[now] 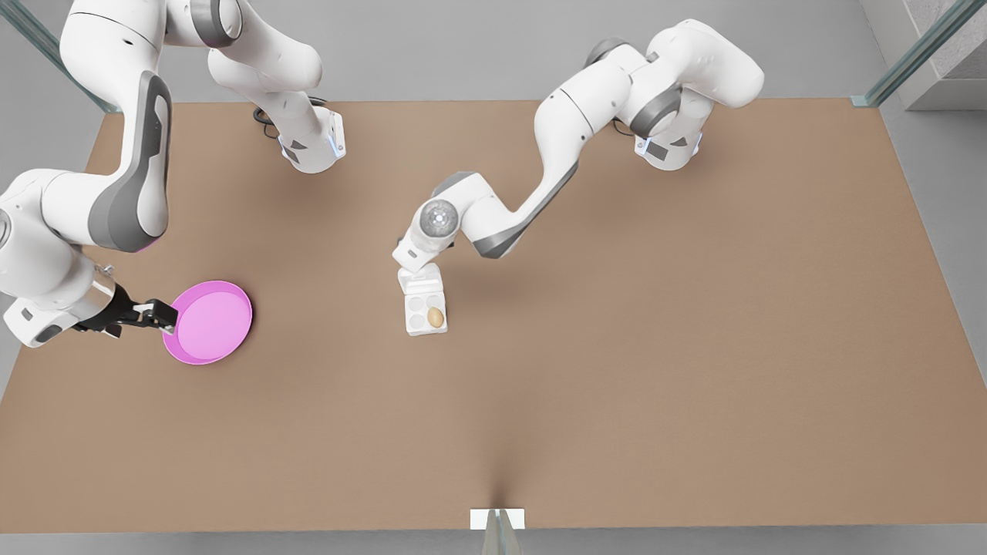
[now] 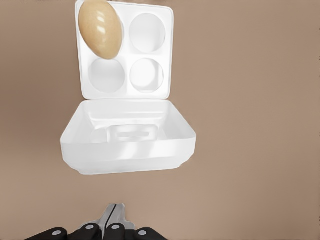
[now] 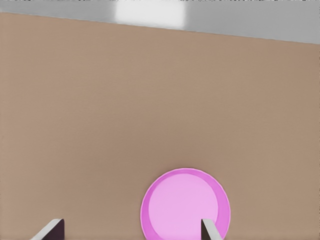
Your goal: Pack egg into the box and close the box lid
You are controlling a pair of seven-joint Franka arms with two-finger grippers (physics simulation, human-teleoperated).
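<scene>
On the counter [image 1: 617, 385] our egg [image 1: 436, 317] sits in the box [image 1: 426, 312], lid [image 2: 128, 137] unclosed; left hand [image 2: 116, 220] clenched beside it, right hand [image 1: 158, 314] released by the plate [image 1: 208, 321].

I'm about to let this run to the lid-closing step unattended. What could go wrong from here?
1. The egg leans in its corner cup of the box instead of sitting upright, so the box lid might press on it or stop short of shutting.
2. The left gripper, shut, sits just behind the open lid; a push could slide the light carton rather than fold the lid.
3. The right gripper, open, waits at the pink plate, so nothing braces the box.
</scene>
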